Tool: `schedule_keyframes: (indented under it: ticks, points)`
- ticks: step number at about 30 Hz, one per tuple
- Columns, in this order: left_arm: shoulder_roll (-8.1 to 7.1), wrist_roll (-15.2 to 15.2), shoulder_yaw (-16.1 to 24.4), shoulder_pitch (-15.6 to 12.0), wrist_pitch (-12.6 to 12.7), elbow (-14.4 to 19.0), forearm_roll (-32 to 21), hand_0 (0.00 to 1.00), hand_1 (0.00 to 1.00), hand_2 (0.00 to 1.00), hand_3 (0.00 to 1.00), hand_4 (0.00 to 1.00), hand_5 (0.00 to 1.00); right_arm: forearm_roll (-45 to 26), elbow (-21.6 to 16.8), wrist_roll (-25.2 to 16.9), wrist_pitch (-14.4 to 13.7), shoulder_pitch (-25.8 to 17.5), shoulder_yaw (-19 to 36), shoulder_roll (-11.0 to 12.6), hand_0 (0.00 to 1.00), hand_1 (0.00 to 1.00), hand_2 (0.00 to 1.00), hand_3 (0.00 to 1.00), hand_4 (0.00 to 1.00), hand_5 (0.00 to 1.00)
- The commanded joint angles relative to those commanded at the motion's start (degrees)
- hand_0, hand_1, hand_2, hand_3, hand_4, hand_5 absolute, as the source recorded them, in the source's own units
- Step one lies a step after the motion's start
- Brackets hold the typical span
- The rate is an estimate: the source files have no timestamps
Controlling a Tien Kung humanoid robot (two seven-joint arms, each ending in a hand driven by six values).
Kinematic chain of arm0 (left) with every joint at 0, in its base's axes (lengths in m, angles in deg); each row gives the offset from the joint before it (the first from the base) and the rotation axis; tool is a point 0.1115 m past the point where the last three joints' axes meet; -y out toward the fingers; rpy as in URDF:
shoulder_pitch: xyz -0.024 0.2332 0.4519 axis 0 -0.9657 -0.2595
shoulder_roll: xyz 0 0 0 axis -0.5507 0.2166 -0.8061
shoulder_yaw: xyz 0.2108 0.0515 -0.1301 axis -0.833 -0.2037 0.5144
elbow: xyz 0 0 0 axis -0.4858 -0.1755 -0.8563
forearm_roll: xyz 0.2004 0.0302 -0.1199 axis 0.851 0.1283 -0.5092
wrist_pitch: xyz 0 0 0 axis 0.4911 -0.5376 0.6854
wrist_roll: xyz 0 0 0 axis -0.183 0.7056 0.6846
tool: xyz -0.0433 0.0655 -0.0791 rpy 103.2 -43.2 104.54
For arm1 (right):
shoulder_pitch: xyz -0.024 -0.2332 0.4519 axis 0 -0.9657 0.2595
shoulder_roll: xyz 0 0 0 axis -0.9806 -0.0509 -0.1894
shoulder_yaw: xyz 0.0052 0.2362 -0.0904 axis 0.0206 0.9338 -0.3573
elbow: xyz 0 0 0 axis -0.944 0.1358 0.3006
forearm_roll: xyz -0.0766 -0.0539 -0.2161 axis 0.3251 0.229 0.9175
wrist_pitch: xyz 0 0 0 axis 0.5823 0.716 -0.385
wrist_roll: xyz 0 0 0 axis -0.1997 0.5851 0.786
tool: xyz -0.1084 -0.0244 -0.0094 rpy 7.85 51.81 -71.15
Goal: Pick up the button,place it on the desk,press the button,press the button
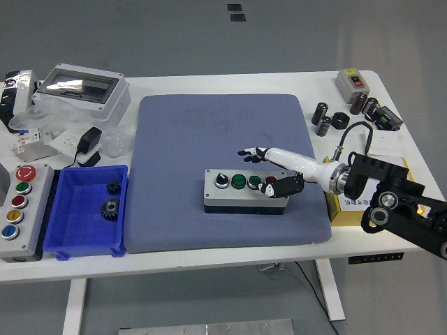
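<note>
The button box is a grey box with a black selector knob, two green buttons and a red button on top. It lies flat on the blue-grey mat, right of centre. My right hand reaches in from the right, open. Its fingers are spread just beyond the box's far edge and clear of it. The thumb lies over the right end of the box top, at the red button. The left arm is out of view.
A blue bin with two gears and a second button box sit at the left. A clear-lid enclosure, an adapter and bagged parts are at the back left. A switch box, black cylinders and a yellow box are at the right.
</note>
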Motion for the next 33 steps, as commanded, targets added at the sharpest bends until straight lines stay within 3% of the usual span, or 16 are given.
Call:
schedule_keyframes:
  ticks: [5, 8, 12, 15, 16, 17, 22, 23, 28, 29, 33]
  points:
    - [-0.15, 0.02, -0.02, -0.22, 0.08, 0.03, -0.31, 0.667, 0.625, 0.555, 0.61, 0.624, 0.226, -1.18, -5.7, 4.51, 1.96, 1.34, 6.25, 5.75, 0.998, 0.964, 0.974, 0.998, 0.445, 0.002]
    - [-0.38, 0.19, -0.22, -0.51, 0.23, 0.11, -0.78, 0.667, 0.625, 0.555, 0.61, 0.624, 0.226, -3.29, -8.23, 9.66, 7.27, 4.18, 8.35, 9.59, 0.998, 0.964, 0.974, 0.998, 0.445, 0.002]
    - [-0.79, 0.6, -0.17, -0.78, 0.46, 0.3, -0.99, 0.667, 0.626, 0.555, 0.608, 0.624, 0.227, -8.9, -10.08, 16.77, 15.69, 9.11, 4.68, 14.26, 0.998, 0.96, 0.973, 0.998, 0.446, 0.002]
    - [-0.97, 0.7, -0.21, -0.76, 0.52, 0.35, -1.15, 0.667, 0.626, 0.555, 0.608, 0.624, 0.227, -12.94, -10.67, 21.24, 21.29, 12.69, 1.6, 15.66, 0.998, 0.96, 0.973, 0.998, 0.446, 0.002]
    - [-1.01, 0.7, -0.23, -0.71, 0.52, 0.35, -1.19, 0.667, 0.626, 0.555, 0.608, 0.624, 0.227, -14.27, -10.72, 22.62, 22.92, 13.94, 0.85, 15.78, 0.998, 0.96, 0.973, 0.998, 0.446, 0.002]
    - [-1.05, 0.68, -0.25, -0.67, 0.51, 0.35, -1.22, 0.667, 0.626, 0.554, 0.606, 0.622, 0.224, -15.56, -10.73, 23.97, 24.6, 15.15, 0.3, 15.83, 0.835, 0.9, 0.886, 0.981, 0.465, 0.01]
    - [-1.2, 0.73, -0.2, -0.57, 0.49, 0.37, -1.13, 0.667, 0.626, 0.554, 0.606, 0.622, 0.224, -19.19, -10.17, 28.22, 30.65, 19.46, -1.7, 15.32, 0.835, 0.9, 0.886, 0.981, 0.465, 0.01]
    - [-1.23, 0.76, -0.22, -0.57, 0.5, 0.38, -1.16, 0.667, 0.626, 0.554, 0.606, 0.618, 0.218, -19.56, -9.85, 28.51, 31.25, 19.98, -2.26, 14.94, 0.238, 0.456, 0.564, 0.961, 0.355, 0.112]
    - [-1.29, 0.93, -0.13, -0.52, 0.55, 0.46, -1.04, 0.667, 0.626, 0.554, 0.606, 0.618, 0.218, -20.1, -7.79, 28.84, 31.52, 21.6, -5.2, 11.89, 0.238, 0.456, 0.564, 0.961, 0.355, 0.112]
    - [-1.29, 0.92, -0.12, -0.5, 0.54, 0.46, -1.02, 0.667, 0.626, 0.554, 0.605, 0.614, 0.212, -20.16, -7.42, 28.8, 31.41, 21.77, -5.6, 11.25, 0.043, 0.16, 0.321, 0.998, 0.252, 0.082]
    - [-1.24, 0.87, -0.06, -0.27, 0.48, 0.43, -0.84, 0.667, 0.626, 0.554, 0.605, 0.614, 0.212, -20.22, -5.79, 28.54, 30.82, 22.06, -6.79, 8.41, 0.043, 0.16, 0.321, 0.998, 0.252, 0.082]
